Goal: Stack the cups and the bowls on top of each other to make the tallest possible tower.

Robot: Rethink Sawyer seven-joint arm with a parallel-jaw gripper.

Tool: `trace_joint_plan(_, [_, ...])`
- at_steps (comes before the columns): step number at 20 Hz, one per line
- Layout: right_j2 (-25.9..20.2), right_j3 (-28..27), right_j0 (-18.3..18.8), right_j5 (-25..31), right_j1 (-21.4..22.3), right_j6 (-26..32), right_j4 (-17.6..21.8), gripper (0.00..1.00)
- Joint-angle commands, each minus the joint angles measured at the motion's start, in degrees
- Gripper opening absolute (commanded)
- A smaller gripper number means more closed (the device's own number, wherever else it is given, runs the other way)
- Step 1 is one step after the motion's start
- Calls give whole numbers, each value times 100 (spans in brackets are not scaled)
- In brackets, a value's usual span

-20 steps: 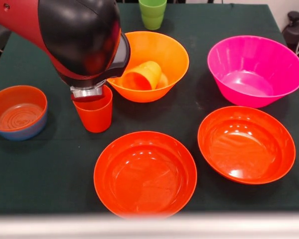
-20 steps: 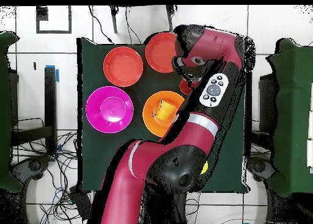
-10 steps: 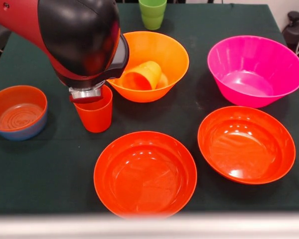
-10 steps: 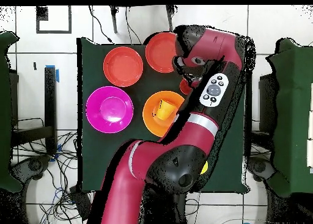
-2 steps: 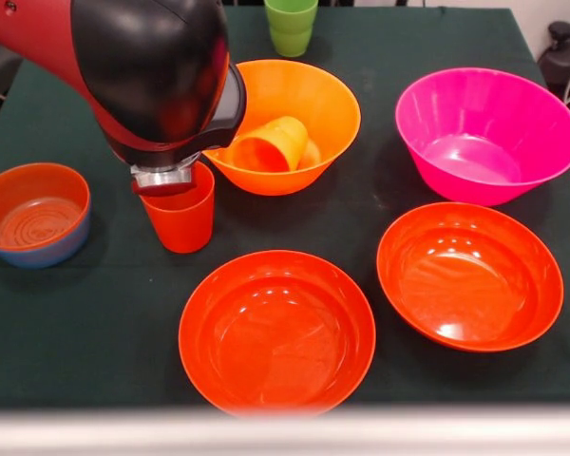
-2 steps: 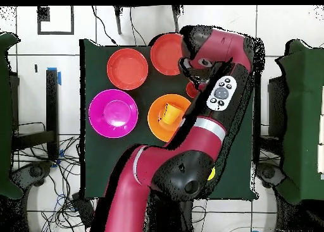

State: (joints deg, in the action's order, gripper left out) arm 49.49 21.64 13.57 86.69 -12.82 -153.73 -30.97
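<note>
A red-orange cup stands upright on the dark cloth, left of the large orange bowl. My gripper hangs right over the cup's back rim, mostly hidden by the arm's black head. An orange cup lies on its side inside the orange bowl. A green cup stands at the far edge. The magenta bowl sits to the right. Two wide red-orange bowls sit in front. At the left, a small red-orange bowl is nested in the small blue bowl. From overhead the red-orange cup peeks out beside the arm.
The table's front edge runs just below the nearer wide bowl. A black object stands off the table at the far right. The overhead view shows cables on the floor and dark chairs at both sides.
The arm's head has shifted very slightly to the left. The cups and bowls stand where they were.
</note>
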Motion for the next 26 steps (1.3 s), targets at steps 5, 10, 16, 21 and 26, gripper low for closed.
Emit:
trace_joint_plan(5, [-287,441,-75,-11,-108,-302,372,100])
trace_joint_plan(10, [-254,537,-101,168,-29,-161,457,100])
trace_joint_plan(16, [-281,525,-86,253,-34,-139,419,100])
trace_joint_plan(21, [-278,452,-38,171,-155,-162,404,100])
trace_joint_plan(26, [-327,426,-10,-20,-312,-211,382,100])
